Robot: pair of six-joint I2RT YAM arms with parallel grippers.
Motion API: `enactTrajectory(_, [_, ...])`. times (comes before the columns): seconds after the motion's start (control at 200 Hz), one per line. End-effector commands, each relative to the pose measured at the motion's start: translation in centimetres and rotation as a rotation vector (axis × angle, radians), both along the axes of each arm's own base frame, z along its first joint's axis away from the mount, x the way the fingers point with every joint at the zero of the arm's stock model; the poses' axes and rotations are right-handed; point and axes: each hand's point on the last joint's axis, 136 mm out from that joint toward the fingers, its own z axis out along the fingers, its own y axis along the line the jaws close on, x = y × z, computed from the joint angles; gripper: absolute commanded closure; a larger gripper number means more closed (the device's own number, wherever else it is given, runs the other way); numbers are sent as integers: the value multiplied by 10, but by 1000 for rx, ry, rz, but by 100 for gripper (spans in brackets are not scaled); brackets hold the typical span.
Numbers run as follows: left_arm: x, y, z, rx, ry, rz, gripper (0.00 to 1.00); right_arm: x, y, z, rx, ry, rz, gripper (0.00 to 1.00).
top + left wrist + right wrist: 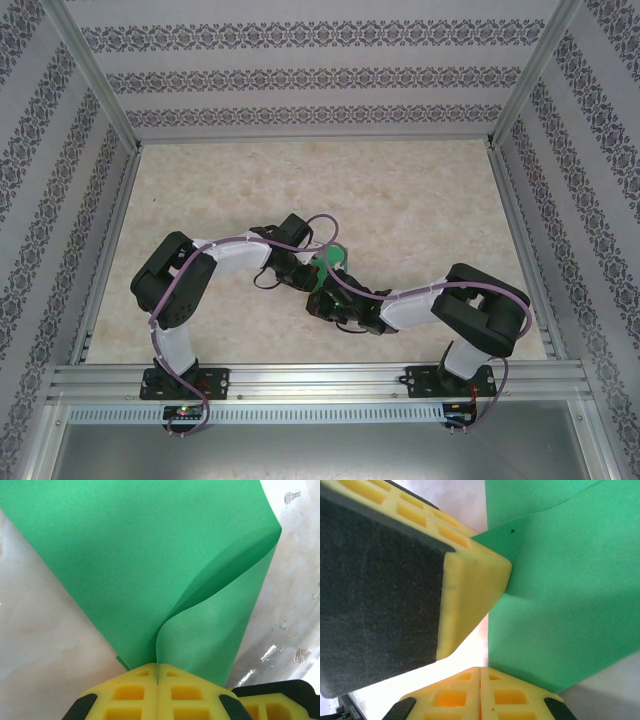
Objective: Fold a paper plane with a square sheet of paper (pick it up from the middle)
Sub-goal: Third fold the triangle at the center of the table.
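Observation:
The square sheet of paper point(125, 565) is bright green and bent over on itself, one flap curling up to the right. My left gripper point(158, 672) is shut on it; the paper rises straight out of the seam between its yellow fingers. In the right wrist view the left gripper point(504, 572) pinches the sheet point(560, 605) from the upper left. My right gripper point(480, 672) is shut just below, and the sheet's edge passes right of its seam, behind its right finger. From above, both grippers meet at the green paper point(328, 260) mid-table, with the right gripper point(330, 300) nearer the bases.
The marble-patterned table point(420, 200) has patterned walls on three sides and an aluminium rail point(320, 378) along the near edge. Purple cables loop over both arms. One yellow finger of the right gripper point(280, 705) shows at the lower right of the left wrist view.

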Motion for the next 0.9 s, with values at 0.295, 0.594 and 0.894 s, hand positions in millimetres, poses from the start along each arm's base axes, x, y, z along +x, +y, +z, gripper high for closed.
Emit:
enactTrajectory(0.295, [-12, 17, -29, 110, 56, 1, 99, -11, 6, -4, -69, 53, 60, 93])
enactTrajectory(0.594, [-12, 18, -29, 113, 56, 2, 99, -22, -17, -36, -228, 153, 33, 95])
enactTrajectory(0.894, [-12, 19, -30, 122, 56, 2, 100, -18, 7, 1, -154, 65, 96, 94])
